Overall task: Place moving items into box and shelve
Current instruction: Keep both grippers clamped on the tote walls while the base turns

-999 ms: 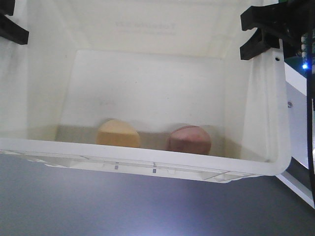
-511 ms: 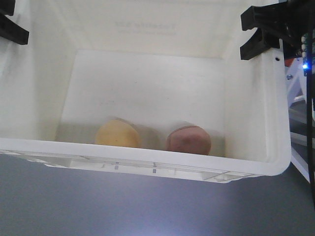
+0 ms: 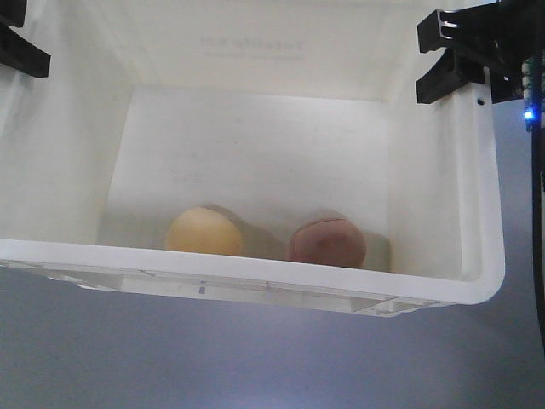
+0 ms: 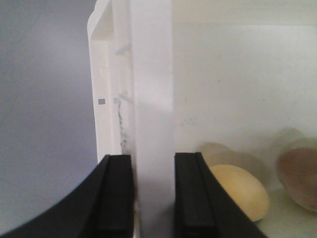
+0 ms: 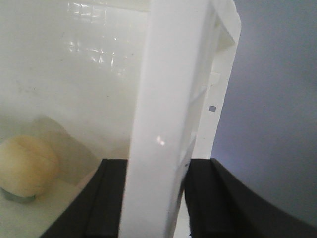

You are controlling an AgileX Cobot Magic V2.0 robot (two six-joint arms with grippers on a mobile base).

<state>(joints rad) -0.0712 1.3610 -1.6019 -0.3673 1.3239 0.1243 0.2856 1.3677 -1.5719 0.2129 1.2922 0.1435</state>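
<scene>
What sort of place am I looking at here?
Hard to tell; probably an indoor robot test space. A white tote is clamped at its side walls by the left gripper and right gripper, a yellow lump and a reddish lump lie inside, and only a plain grey surface shows beyond.

- The right end effector (image 5: 154, 198) sits at the bottom edge, its two black fingers (image 5: 111, 198) pressed against either face of the box (image 5: 168, 74) side wall.
- That white wall runs upward through the middle of the view, leaning slightly to the right.
- Inside the box, at lower left, a pale yellow lump (image 5: 25, 166) rests on the floor.
- A faint grid pattern shows on the box's inner surface at the top.
- Right of the ribbed rim lies a plain grey surface (image 5: 277, 99).
</scene>
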